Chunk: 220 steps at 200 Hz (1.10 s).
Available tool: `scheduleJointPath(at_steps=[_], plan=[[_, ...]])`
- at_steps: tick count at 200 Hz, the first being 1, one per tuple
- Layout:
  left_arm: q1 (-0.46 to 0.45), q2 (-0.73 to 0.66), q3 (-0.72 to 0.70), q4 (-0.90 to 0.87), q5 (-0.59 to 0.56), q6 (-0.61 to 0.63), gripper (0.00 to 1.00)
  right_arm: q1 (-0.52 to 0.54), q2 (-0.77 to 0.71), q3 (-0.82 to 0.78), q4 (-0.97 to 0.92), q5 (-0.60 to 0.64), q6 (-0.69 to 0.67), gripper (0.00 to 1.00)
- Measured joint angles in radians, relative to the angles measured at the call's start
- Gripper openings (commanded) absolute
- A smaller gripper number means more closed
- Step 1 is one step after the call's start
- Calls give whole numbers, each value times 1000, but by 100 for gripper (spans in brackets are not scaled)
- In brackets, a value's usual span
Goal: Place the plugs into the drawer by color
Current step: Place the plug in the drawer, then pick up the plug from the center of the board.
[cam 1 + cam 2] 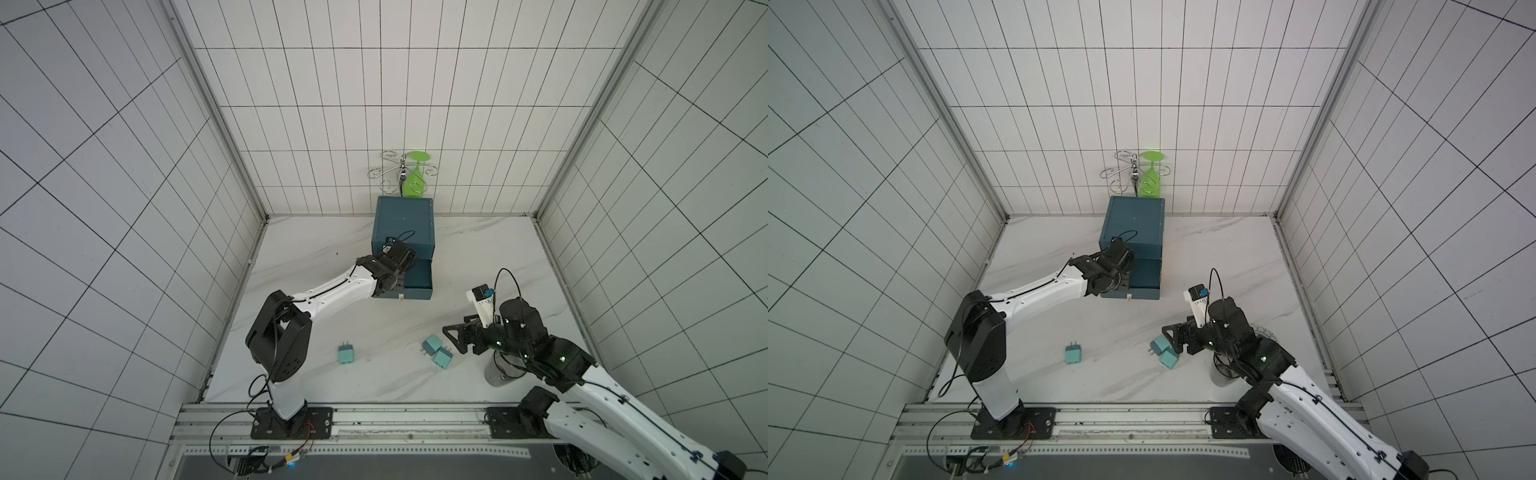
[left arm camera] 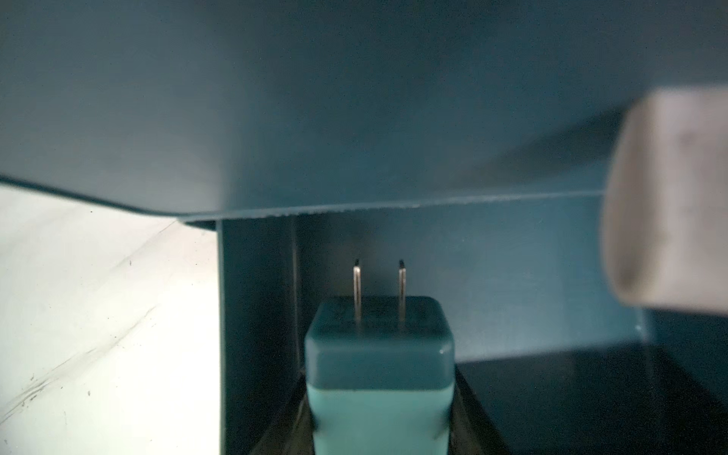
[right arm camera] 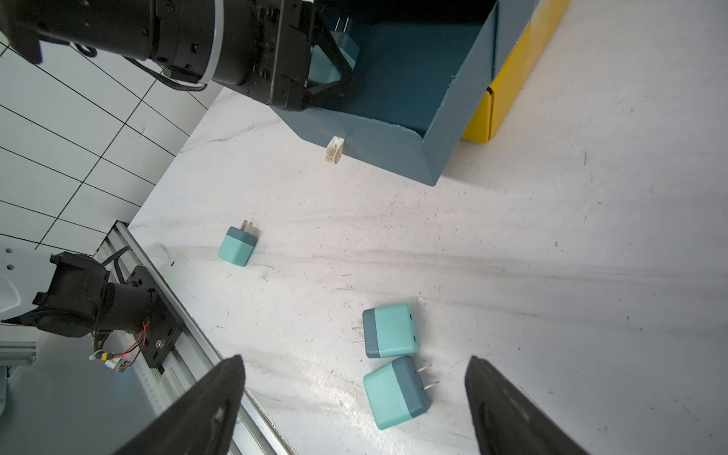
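Note:
The drawer is a dark teal cabinet at the back of the table; its teal drawer is pulled out, and a yellow one sits below it. My left gripper reaches into the open drawer, shut on a light teal plug with its prongs pointing inward. Three more teal plugs lie on the table: one alone and two side by side. My right gripper hangs open just above that pair, holding nothing.
A white tab sticks out of the open drawer's front. A green glass hangs on a wire rack at the back wall. A round metal object stands under the right arm. An aluminium rail runs along the table's front edge.

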Motion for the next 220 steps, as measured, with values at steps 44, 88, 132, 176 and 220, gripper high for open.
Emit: scheduleJointPath(at_steps=[44, 88, 132, 176, 220], plan=[[-1, 14, 18, -28, -5, -21, 56, 0, 10, 0, 0, 0, 0, 92], [-1, 17, 26, -40, -2, -32, 61, 0, 14, 0, 0, 1, 0, 92], [-2, 11, 28, -42, 9, -39, 59, 0, 19, 0, 0, 5, -1, 92], [-60, -190, -2, -129, -43, -71, 63, 0, 26, 0, 0, 4, 0, 92], [-83, -564, -272, -232, -79, -166, 62, 0, 26, 0, 1, -5, 0, 92]])
